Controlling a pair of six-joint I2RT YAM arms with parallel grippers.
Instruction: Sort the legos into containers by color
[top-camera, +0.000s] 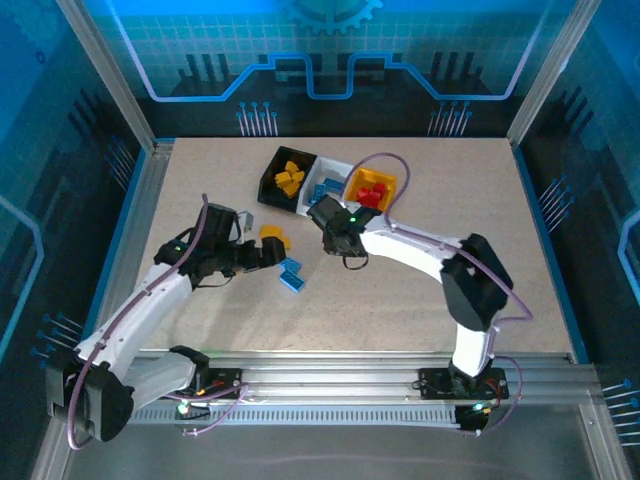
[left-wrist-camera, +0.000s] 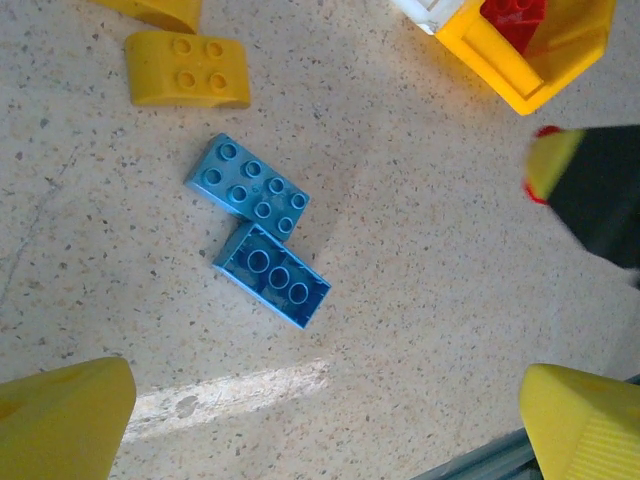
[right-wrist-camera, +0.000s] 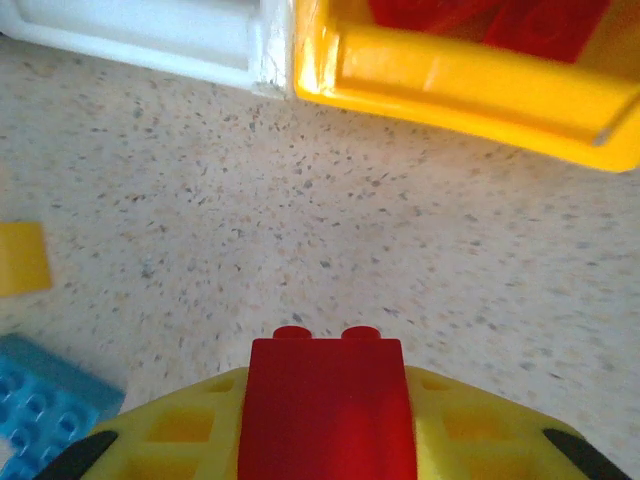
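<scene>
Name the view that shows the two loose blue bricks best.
Left wrist: both blue bricks lie whole, sharp and close. Top external shows both, but tiny; right wrist catches part of one at its frame's corner.

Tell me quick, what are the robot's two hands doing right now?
Left gripper: open, holding nothing.
Right gripper: closed on a red lego.

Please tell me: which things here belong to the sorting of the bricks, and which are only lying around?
Belong to the job:
- red brick, held in the right gripper
- blue brick, second blue brick, yellow brick
- black bin, white bin, yellow bin

Only around:
- purple cable
- metal rail
</scene>
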